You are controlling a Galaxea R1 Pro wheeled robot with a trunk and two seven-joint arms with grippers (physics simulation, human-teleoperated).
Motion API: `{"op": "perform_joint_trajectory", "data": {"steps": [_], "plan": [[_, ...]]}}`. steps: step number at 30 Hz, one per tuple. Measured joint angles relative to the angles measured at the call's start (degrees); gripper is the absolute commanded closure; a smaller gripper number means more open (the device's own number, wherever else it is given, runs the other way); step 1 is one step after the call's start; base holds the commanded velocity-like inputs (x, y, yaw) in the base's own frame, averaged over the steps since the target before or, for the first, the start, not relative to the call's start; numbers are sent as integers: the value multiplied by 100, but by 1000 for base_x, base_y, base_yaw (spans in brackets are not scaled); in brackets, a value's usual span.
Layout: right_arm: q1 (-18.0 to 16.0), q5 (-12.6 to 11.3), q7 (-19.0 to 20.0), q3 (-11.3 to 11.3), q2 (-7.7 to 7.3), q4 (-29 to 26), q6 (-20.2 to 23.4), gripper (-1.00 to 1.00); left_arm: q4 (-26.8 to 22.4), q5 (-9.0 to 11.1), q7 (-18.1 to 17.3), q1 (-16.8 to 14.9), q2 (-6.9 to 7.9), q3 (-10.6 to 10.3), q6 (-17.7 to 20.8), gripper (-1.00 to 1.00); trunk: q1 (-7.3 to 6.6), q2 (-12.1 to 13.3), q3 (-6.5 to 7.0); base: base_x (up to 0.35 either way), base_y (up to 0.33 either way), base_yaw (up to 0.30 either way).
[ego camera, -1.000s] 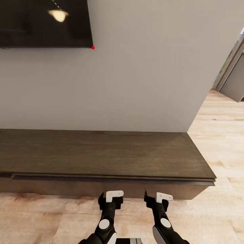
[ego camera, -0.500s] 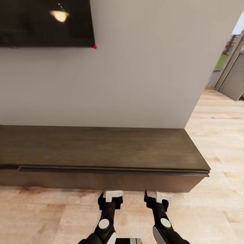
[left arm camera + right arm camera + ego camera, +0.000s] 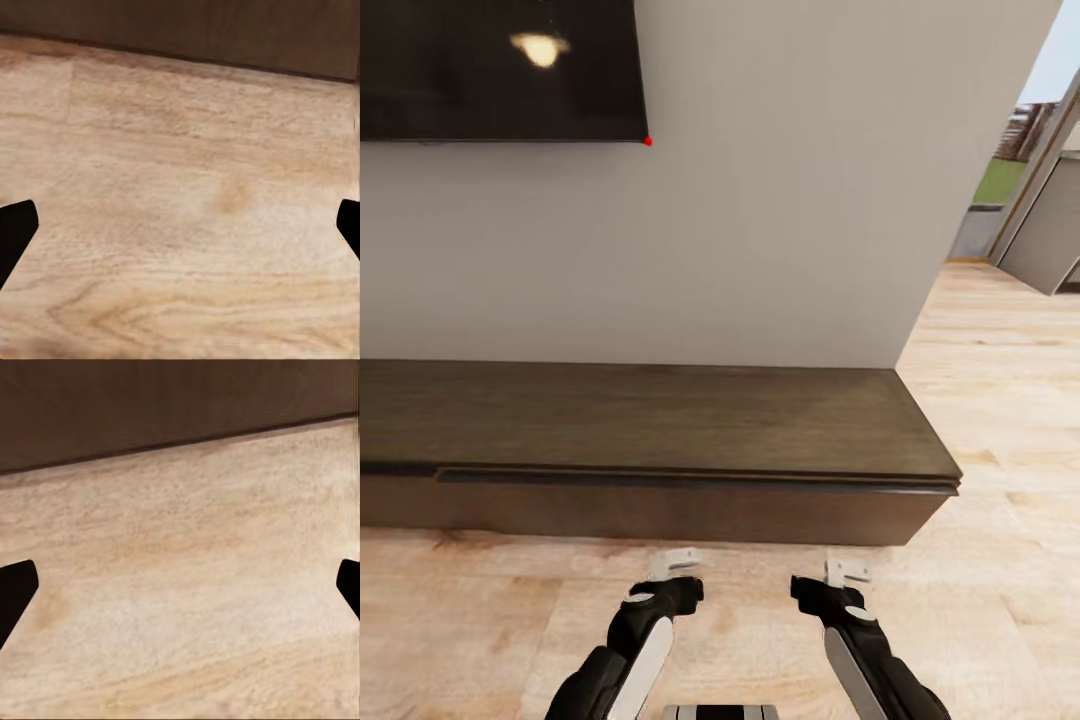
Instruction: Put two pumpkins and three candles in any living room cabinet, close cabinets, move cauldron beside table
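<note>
Television (image 3: 500, 70) hangs dark on the grey wall (image 3: 780, 200) at your 11 o'clock, a lamp reflected in its screen and a small red dot at its lower corner. Below it the cabinet (image 3: 660, 440) runs from 9 o'clock across to about 4 o'clock, its dark-brown top bare and its flat fronts flush, standing on the light plank floor (image 3: 1000, 480).

Your left gripper (image 3: 674, 563) hangs over the floor at 6 o'clock, just short of the cabinet front; in the left wrist view its dark fingertips (image 3: 16, 229) sit far apart at the edges with only planks between them, so it is spread and empty. Your right gripper (image 3: 847, 572) is beside it, likewise spread wide over bare floor, fingertips (image 3: 16, 585) well apart.

At 2 o'clock a doorway (image 3: 1030, 190) shows grass outside.
</note>
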Motion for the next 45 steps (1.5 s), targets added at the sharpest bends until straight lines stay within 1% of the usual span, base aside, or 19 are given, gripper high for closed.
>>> {"op": "perform_joint_trajectory", "data": {"steps": [1, 2, 4, 6, 10, 12, 14, 15, 18, 20, 23, 28, 35, 36, 39, 40, 41, 42, 45], "plan": [[43, -2, -1, -13, -2, -7, 35, -100, -13, 104, 0, 4, 9, 39, 62, -100, -22, 40, 18, -3, 0, 0], [131, -7, -2, -55, -5, -10, 84, -100, -22, 282, 3, 12, 56, 103, 158, -100, -44, 80, 36, -2, 0, 0], [324, -8, -2, -161, -5, -5, 154, -100, 56, 530, 6, 27, 197, 169, 284, -100, -88, 160, 72, -1, 0, 0], [479, 18, -8, -194, 4, -35, 189, -100, 309, 618, 1, 33, 248, 191, 308, -100, -132, 241, 108, 0, 0, 0], [549, 91, -18, -160, 47, 20, 164, -100, 758, 606, -36, 44, 299, 263, 242, -100, -197, 361, 161, 0, 0, 0], [524, 150, -24, -96, 112, 84, 98, -100, 823, 601, -100, 49, 234, 327, 177, -100, -197, 361, 161, 0, 0, 0], [523, 210, -25, -82, 177, 149, 32, -100, 887, 600, -164, 49, 219, 391, 113, -100, -197, 361, 161, 0, 0, 0], [515, 180, -25, -115, 165, 116, 65, -100, 855, 633, -197, 49, 186, 423, 85, -100, -198, 361, 162, 0, 0, 0], [493, 121, -21, -211, 122, 20, 163, -100, 758, 729, -101, 47, 90, 325, 178, -100, -198, 361, 162, 0, 0, 0], [491, 117, -20, -218, 115, -45, 228, -100, 694, 737, -37, 47, 83, 389, 243, -100, -198, 361, 162, 0, 0, 0], [490, 113, -18, -224, 106, -141, 325, -100, 597, 744, 50, 46, 80, 453, 340, -100, -263, 480, 215, 0, 0, 0], [490, 111, -10, -224, 104, -258, 433, -100, 437, 747, 52, 45, 80, 470, 499, -100, -373, 681, 305, 0, 0, 0], [491, 104, -14, -253, 96, -315, 611, -100, 212, 755, 62, 44, 88, 479, 560, -100, -527, 961, 430, 0, 0, 0], [497, 80, -21, -274, 98, -391, 1077, -100, 209, 760, 74, 44, 93, 659, 650, -100, -548, 1001, 448, 0, 0, 0], [530, 82, -20, -273, 88, -405, 1210, -100, 241, 764, 63, 44, 103, 1112, 900, -100, -614, 1122, 502, 0, 0, 0], [551, 91, -22, -279, 76, -416, 1233, -100, 259, 754, 53, 44, 128, 1366, 1011, -100, -636, 1162, 520, 0, 0, 0], [564, 92, -23, -283, 68, -420, 1243, -100, 269, 760, 49, 44, 144, 1470, 1032, -100, -658, 1202, 538, 0, 0, 0], [572, 90, -23, -288, 50, -422, 1248, -100, 315, 742, 39, 44, 212, 1689, 1075, -100, -680, 1242, 556, 0, 0, 0], [573, 61, -19, -362, -80, -395, 1236, -100, 709, 751, 27, 44, 478, 1918, 1053, -100, -746, 1362, 609, 0, 0, 0]]}}
